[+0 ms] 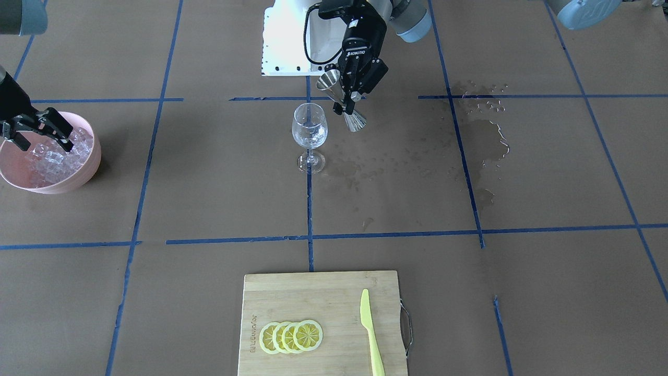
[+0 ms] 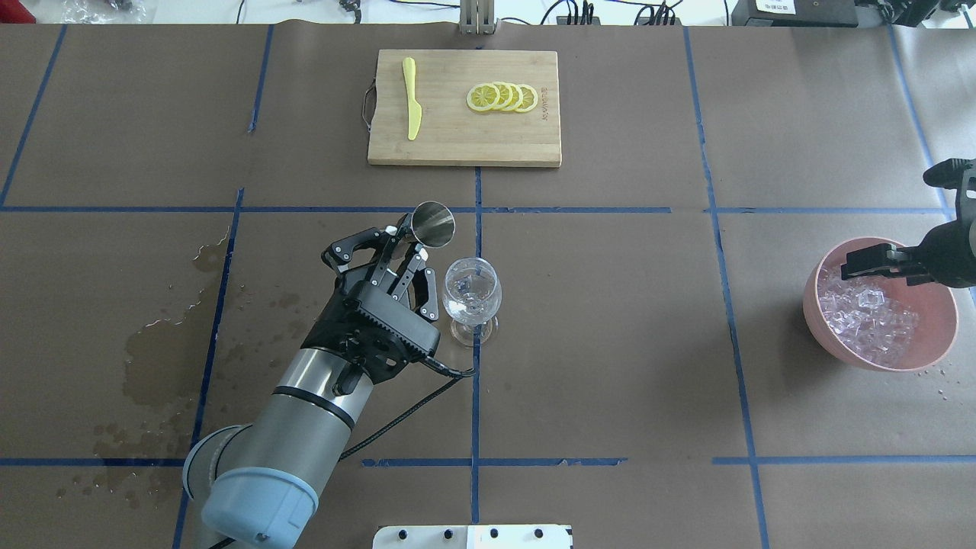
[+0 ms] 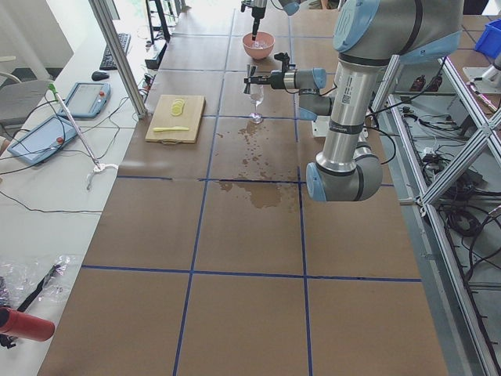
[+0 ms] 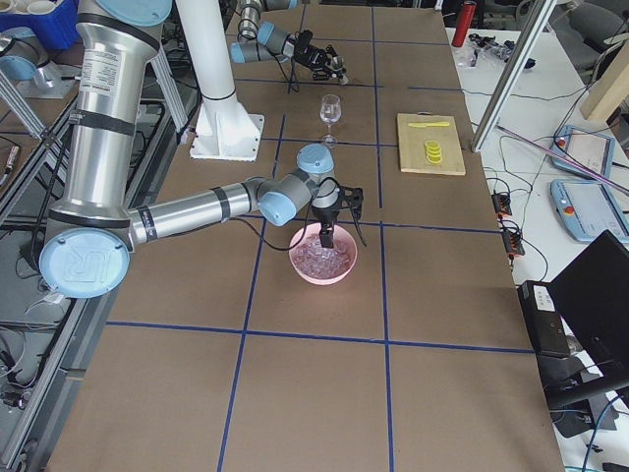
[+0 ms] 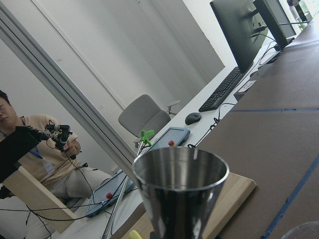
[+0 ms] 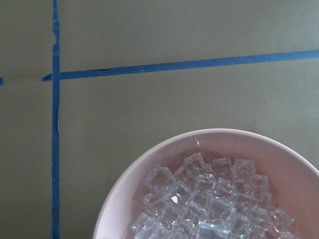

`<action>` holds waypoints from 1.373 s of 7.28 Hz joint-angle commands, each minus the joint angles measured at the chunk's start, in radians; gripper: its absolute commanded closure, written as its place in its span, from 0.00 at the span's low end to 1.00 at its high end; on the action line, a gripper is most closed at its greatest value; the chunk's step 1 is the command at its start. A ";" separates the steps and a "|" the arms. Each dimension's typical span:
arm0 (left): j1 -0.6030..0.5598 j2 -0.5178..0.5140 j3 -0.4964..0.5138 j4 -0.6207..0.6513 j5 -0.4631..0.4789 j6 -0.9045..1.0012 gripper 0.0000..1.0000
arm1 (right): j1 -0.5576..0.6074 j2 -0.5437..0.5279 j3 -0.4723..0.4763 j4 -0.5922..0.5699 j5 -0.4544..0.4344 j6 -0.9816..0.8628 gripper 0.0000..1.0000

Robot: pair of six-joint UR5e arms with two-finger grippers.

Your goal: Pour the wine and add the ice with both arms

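Left gripper (image 1: pixel 345 102) jaws clamped on the jigger (image 1: pixel 356 121) — right gripper (image 1: pixel 44 143) jaws apart above ice (image 1: pixel 55 159).

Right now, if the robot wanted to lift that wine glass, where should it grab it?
Probably the thin stem, coming in level from the robot's right. The wine glass stands upright, its bowl wide and rounded, the stem narrow enough to pinch; the left gripper, holding the jigger, crowds its other side.

glass (image 1: pixel 309 130) contents unclear, right arm (image 1: pixel 13 99) edge-cropped
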 commanded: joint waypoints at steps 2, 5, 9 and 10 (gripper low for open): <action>-0.091 0.109 -0.035 -0.002 -0.108 -0.158 1.00 | 0.000 0.000 -0.005 0.000 -0.003 0.000 0.00; -0.099 0.305 -0.228 -0.005 -0.218 -0.384 1.00 | -0.001 0.000 -0.025 0.002 -0.006 -0.006 0.00; -0.124 0.387 -0.264 -0.005 -0.220 -0.417 1.00 | -0.029 -0.005 -0.065 0.000 -0.030 -0.012 0.00; -0.124 0.387 -0.264 -0.005 -0.225 -0.420 1.00 | -0.035 -0.003 -0.075 0.000 -0.030 -0.014 0.00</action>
